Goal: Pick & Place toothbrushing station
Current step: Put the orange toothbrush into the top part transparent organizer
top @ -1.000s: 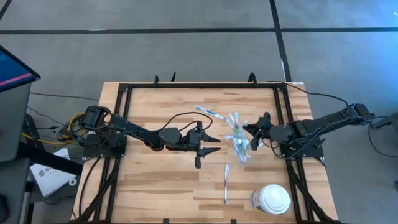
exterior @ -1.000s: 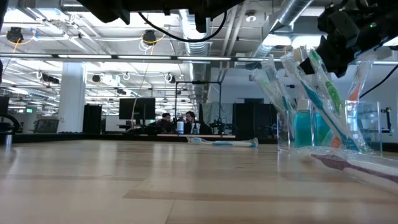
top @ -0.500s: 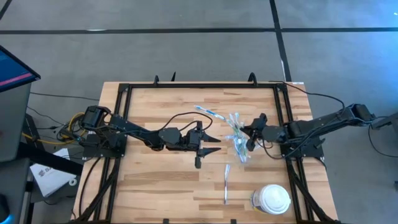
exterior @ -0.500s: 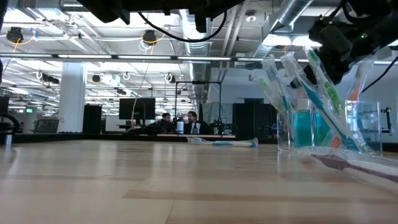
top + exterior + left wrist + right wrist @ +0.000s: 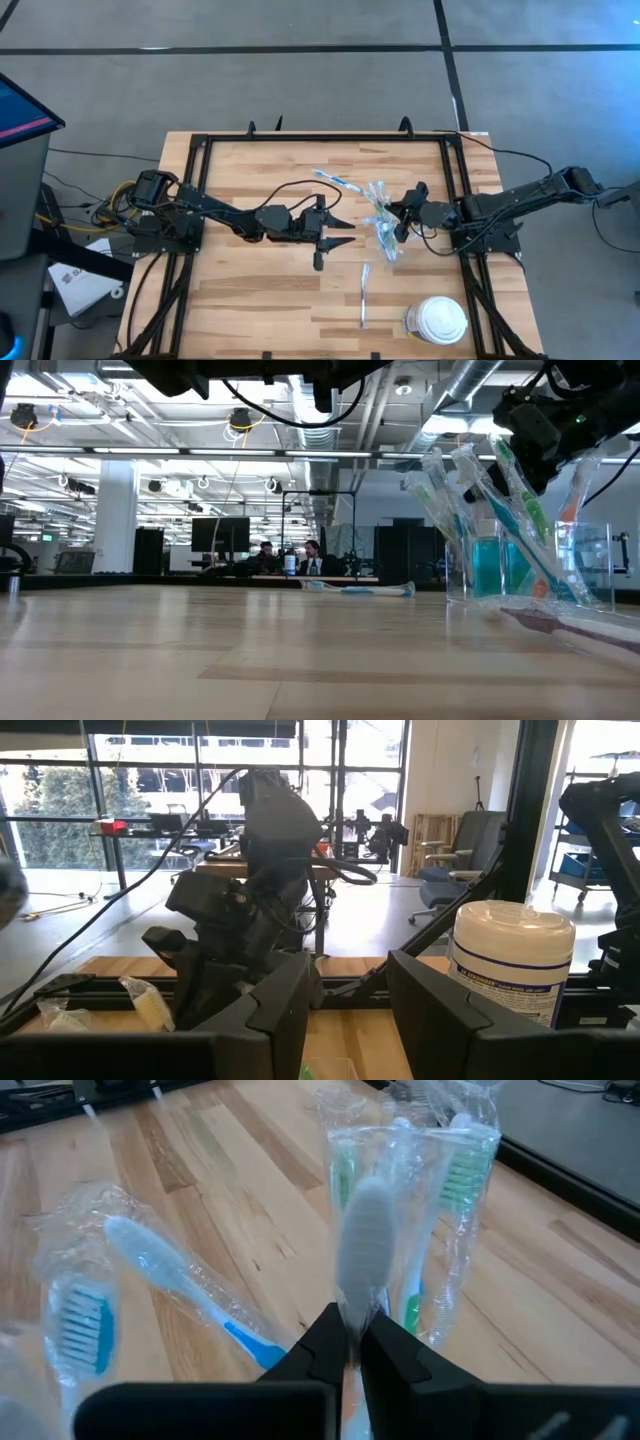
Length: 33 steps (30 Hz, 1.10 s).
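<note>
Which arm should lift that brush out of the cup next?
Right. Its gripper is already pinched on a wrapped brush at the cup; the left gripper hangs open mid-table, away from it.

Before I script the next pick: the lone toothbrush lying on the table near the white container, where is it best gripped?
Grip the lone toothbrush mid-handle, from straight above, fingers straddling its width. It lies flat, thin and long, with bare wood either side; the white container stands well clear.
</note>
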Each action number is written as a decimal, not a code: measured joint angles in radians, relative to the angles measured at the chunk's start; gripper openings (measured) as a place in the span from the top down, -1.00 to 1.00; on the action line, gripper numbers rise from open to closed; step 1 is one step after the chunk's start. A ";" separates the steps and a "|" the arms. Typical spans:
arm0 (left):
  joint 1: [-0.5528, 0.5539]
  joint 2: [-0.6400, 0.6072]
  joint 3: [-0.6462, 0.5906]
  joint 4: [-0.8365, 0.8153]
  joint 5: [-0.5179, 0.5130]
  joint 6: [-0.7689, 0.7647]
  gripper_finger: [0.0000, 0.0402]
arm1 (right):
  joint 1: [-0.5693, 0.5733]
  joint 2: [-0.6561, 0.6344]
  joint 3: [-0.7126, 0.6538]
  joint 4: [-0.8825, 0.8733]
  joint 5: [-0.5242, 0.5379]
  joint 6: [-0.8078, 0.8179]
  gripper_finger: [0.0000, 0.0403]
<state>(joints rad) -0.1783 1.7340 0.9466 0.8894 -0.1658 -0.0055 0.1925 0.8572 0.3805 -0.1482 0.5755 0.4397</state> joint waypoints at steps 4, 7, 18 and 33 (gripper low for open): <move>0.000 0.000 0.000 0.000 0.000 0.000 0.34 | 0.003 0.002 -0.002 0.001 -0.004 -0.003 0.85; 0.000 0.000 0.000 0.000 0.001 0.000 0.34 | 0.003 0.002 -0.004 -0.004 -0.006 -0.005 0.78; 0.000 0.000 0.000 0.000 0.005 0.000 0.34 | 0.003 0.000 -0.004 0.001 -0.005 -0.031 0.49; 0.004 0.000 0.000 -0.021 0.004 0.000 0.34 | 0.002 -0.048 -0.002 0.023 0.000 -0.082 0.06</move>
<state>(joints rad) -0.1746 1.7340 0.9463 0.8684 -0.1616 -0.0051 0.1944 0.8096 0.3786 -0.1253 0.5757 0.3580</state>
